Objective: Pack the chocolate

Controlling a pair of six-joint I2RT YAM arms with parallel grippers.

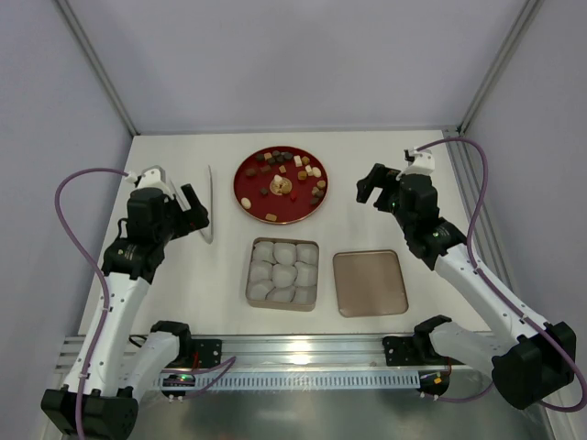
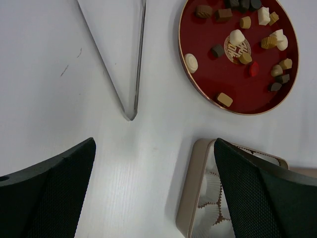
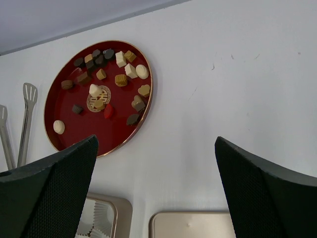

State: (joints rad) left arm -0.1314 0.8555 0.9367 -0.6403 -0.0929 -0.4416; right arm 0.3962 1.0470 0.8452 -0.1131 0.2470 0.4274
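Several small chocolates (image 1: 286, 174) in dark brown, tan and cream lie scattered on a round red plate (image 1: 248, 188) at the back middle; the same chocolates (image 2: 245, 22) (image 3: 119, 79) show in both wrist views. In front of the plate stands a tan square tin (image 1: 282, 307) filled with white crinkled paper cups (image 1: 282, 272). My left gripper (image 1: 194, 209) hangs open to the left of the plate, above the table, with nothing between its fingers (image 2: 54, 193). To the right of the plate my right gripper (image 1: 374, 186) is open and holds nothing.
A flat tan lid (image 1: 370, 282) lies to the right of the tin. Metal tongs (image 1: 210, 203) lie on the white table just left of the plate, well below the left gripper. The enclosure's frame posts stand at the back corners.
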